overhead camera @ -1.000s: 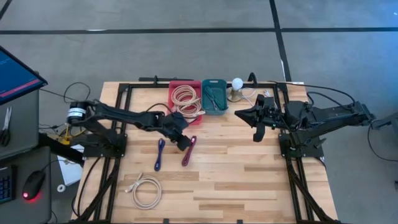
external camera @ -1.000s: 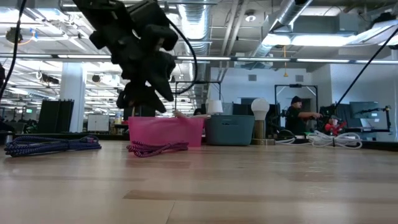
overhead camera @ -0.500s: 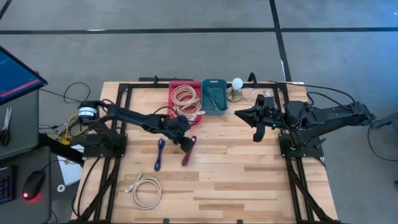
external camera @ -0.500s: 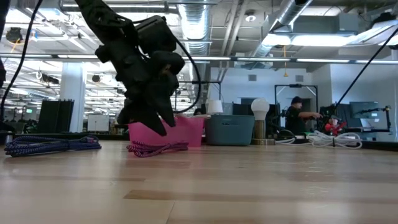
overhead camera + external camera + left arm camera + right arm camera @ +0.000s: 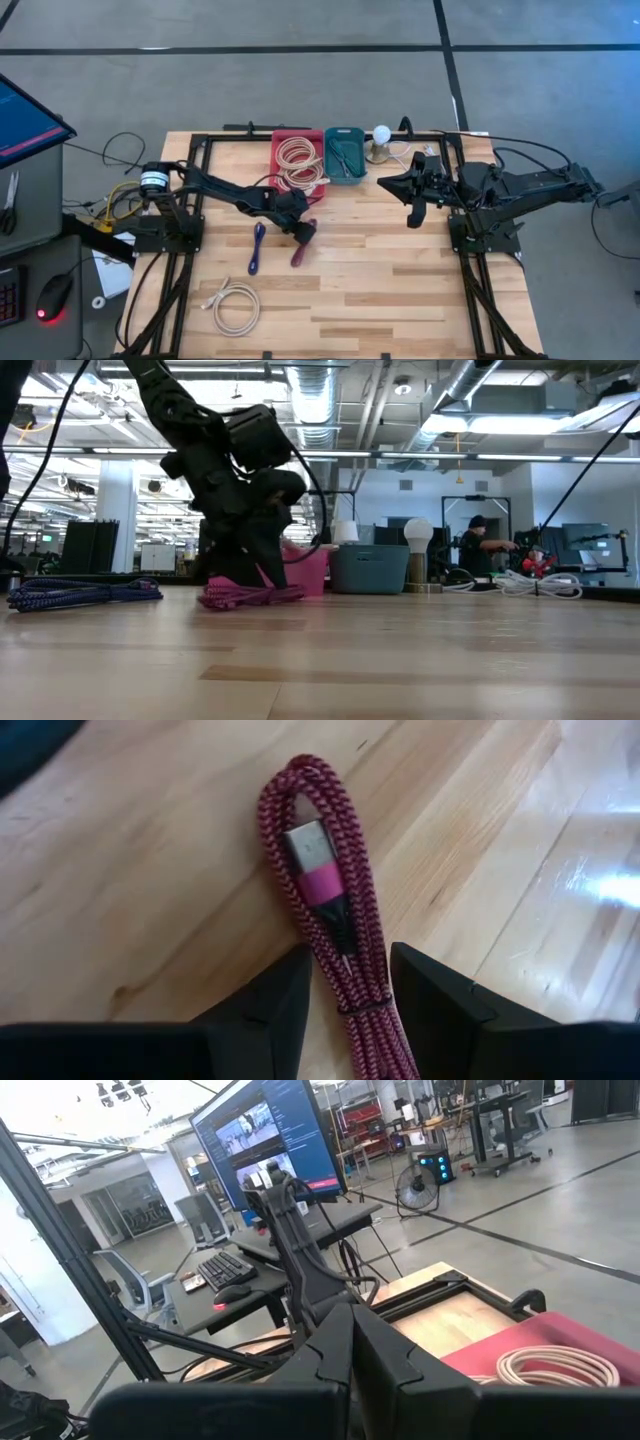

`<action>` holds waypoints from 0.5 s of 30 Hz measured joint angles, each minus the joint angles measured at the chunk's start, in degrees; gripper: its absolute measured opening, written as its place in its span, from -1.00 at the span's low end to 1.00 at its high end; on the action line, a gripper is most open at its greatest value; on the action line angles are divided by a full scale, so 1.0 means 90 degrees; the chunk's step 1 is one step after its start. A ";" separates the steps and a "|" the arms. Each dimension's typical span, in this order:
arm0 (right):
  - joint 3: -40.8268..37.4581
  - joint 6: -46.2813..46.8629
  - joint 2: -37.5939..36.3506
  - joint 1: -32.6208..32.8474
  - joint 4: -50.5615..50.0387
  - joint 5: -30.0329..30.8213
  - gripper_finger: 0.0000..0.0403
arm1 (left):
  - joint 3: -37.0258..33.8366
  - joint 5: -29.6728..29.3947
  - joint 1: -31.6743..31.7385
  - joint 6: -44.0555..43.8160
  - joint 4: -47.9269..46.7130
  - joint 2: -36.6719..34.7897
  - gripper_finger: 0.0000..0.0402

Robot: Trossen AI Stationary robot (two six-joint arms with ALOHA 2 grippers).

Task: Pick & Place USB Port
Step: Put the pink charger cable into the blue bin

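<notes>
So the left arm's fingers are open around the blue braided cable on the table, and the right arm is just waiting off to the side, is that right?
Not quite: the colour is wrong. The left gripper has its fingers open around the pink braided cable, as the left wrist view shows. The blue braided cable lies apart beside it in the high view. The right gripper does wait off to the side.

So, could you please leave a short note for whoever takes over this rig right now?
Left gripper: open, down at the table, fingers either side of the bundled red cable, not closed on it.
Right gripper: shut, empty, waiting above the table's right half.
Things: blue cable beside the red one; beige coiled cable near the front; another beige coil in the red bin; teal bin next to it.
Done: one coil binned.
Left: grasp the red cable, lift it, place it; likely the other two afterwards.
</notes>
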 joint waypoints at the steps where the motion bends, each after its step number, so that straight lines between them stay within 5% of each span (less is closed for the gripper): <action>1: 0.0000 0.0000 0.0000 0.0000 0.0000 0.0000 -1.00 | 0.0001 0.0007 0.0000 -0.0005 0.0044 0.0042 -0.28; 8: 0.0000 -0.0005 0.0000 0.0000 -0.0002 -0.0002 -1.00 | -0.0001 -0.0049 -0.0005 -0.0005 0.0212 0.0113 -0.37; 15: 0.0000 -0.0013 0.0000 0.0000 -0.0002 -0.0007 -1.00 | -0.0011 -0.0167 -0.0005 0.0004 0.0236 0.0128 -0.80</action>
